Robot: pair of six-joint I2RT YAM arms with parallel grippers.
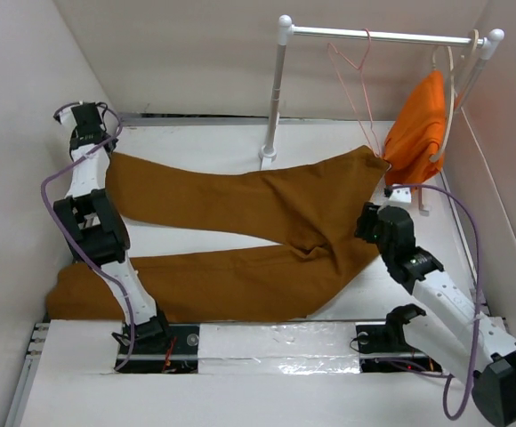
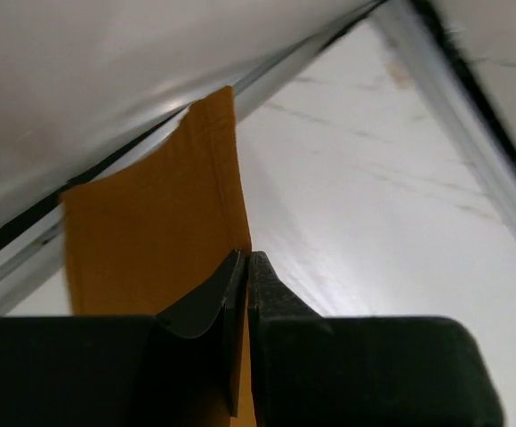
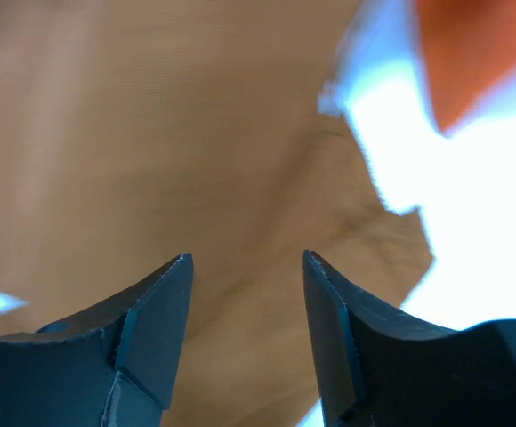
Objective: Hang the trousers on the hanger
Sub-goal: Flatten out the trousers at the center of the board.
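Little was done: the trousers (image 1: 267, 209) lay spread on the counter (image 1: 187, 133), one leg's hem pinched between the closed left fingers (image 2: 206, 302); the right fingers (image 3: 156, 307) gaped empty above the waist; the hanger (image 1: 351, 89) hung bare beyond them

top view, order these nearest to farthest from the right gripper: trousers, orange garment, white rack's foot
From the right gripper, in the top view:
1. trousers: right beneath its open fingers, at the waist end.
2. orange garment: hanging farther back, on the right side.
3. rack's foot: back and to the left, past the upper trouser leg.
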